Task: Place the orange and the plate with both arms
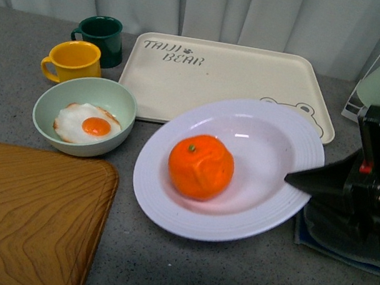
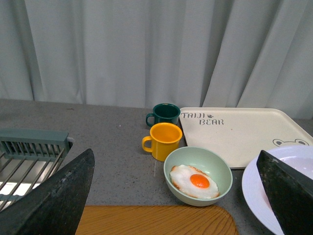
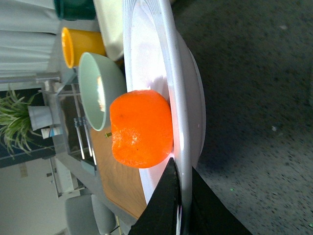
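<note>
Cutting board (image 1: 19, 217): wooden, nearest the camera, to the left of the plate and apart from it.
Plate (image 1: 249, 228): white, deep, ridged rim, held above the grey counter (image 1: 190, 280) by the right gripper; taken as the landmark.
Orange (image 1: 200, 167): inside the plate's well, slightly left of its centre, green stem dot up.
Right gripper (image 1: 298, 180): at the plate's right rim; in the right wrist view its fingers (image 3: 166, 196) were clamped on the rim, one on each face.
Cloth (image 1: 333, 241): blue-grey, under the right gripper, just right of the plate.
Left gripper (image 2: 174, 154): fingers spread wide, nothing between them, seen only in the left wrist view, left of the plate.
Bowl (image 1: 120, 102): pale green, just left of the plate, holding a fried egg (image 1: 86, 124).
Yellow mug (image 1: 73, 60): beyond the bowl, left of the plate.
Tray (image 1: 215, 74): beige, behind the plate; the plate's far rim overlapped its near edge.
Dark green mug (image 1: 101, 38): behind the yellow mug.
Curtain (image 1: 233, 8): white, farthest from the plate.
</note>
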`<action>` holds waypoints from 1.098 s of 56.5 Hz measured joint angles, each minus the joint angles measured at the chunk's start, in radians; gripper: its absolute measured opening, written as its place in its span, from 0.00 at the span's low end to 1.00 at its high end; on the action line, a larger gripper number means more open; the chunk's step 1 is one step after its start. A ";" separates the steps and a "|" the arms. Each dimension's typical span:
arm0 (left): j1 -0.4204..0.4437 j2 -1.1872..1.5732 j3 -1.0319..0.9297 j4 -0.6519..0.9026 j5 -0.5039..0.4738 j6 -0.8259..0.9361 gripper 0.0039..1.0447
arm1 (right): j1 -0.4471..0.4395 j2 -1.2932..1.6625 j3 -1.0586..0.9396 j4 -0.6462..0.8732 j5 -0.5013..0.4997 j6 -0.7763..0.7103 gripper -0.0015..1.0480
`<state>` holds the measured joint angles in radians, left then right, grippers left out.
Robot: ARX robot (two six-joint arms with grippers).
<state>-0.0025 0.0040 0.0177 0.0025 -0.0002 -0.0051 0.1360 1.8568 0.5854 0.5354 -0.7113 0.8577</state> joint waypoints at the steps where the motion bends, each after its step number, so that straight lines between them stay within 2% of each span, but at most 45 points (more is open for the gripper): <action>1: 0.000 0.000 0.000 0.000 0.000 0.000 0.94 | -0.001 0.000 0.011 0.004 -0.004 0.004 0.01; 18: 0.000 0.000 0.000 0.000 0.000 0.000 0.94 | -0.003 0.248 0.382 0.006 -0.017 0.075 0.01; 34: 0.000 0.000 0.000 0.000 0.000 0.000 0.94 | 0.007 0.532 0.808 -0.168 0.021 0.115 0.01; 41: 0.000 0.000 0.000 0.000 0.000 0.000 0.94 | 0.009 0.580 0.922 -0.262 0.039 0.084 0.01; 43: 0.000 0.000 0.000 0.000 0.000 0.000 0.94 | 0.009 0.580 0.929 -0.280 0.054 0.068 0.04; 52: 0.000 0.000 0.000 0.000 0.000 0.000 0.94 | 0.006 0.550 0.883 -0.333 0.123 -0.049 0.29; 58: 0.000 0.000 0.000 0.000 0.000 0.000 0.94 | 0.003 0.459 0.766 -0.331 0.183 -0.164 0.49; 62: 0.000 0.000 0.000 0.000 0.000 0.000 0.94 | 0.001 0.388 0.698 -0.322 0.210 -0.233 0.60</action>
<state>-0.0025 0.0040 0.0177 0.0025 -0.0002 -0.0051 0.1371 2.2444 1.2835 0.2134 -0.5014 0.6250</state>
